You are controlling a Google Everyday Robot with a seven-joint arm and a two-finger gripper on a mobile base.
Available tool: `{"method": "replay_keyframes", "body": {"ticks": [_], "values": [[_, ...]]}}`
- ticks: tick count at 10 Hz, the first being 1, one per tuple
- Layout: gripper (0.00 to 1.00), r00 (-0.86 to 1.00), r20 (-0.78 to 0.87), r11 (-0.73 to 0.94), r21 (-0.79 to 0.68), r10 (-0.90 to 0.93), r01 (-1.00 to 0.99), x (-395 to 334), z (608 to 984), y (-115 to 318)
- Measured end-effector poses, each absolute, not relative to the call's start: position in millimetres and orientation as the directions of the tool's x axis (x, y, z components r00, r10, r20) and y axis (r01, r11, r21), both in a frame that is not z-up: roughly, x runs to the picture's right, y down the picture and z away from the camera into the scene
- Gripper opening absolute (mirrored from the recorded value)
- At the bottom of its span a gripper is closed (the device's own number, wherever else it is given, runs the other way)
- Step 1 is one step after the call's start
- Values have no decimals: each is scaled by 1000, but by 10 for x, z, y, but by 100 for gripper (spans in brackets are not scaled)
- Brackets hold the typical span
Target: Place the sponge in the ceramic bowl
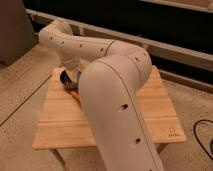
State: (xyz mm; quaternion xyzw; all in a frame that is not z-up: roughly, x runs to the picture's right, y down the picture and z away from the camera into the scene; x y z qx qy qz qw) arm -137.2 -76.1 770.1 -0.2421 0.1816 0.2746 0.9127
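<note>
we see pincer (78,76) high over tabletop (55,125) left rear, mostly hidden by own arm; its state we cannot tell. ceramic bowl (65,80) dark rim just left of pincer. sponge (74,94) orange sliver at bowl's near edge, just under pincer; inside or beside bowl, we cannot tell

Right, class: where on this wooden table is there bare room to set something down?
Two bare patches: the front-left boards of the table, between the arm and the front edge, and the right-hand strip beside the arm. The back-left corner is crowded: the ceramic bowl and the sponge sit together there, the jaws above them, partly hidden.
</note>
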Motion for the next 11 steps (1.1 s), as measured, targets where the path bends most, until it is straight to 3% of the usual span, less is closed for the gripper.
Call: {"method": "replay_keyframes", "body": {"ticks": [2,6,8,11], "values": [[0,774,-482,763,-283,411,-581,-1293,7789,-1030],[0,780,-480,835,-156,402,-527,-1341,8309,-1595],[0,790,-353,788,-191,501,-585,-1608,8607,-1752],[0,793,-85,743,-301,603,-597,-1973,8633,-2094]]}}
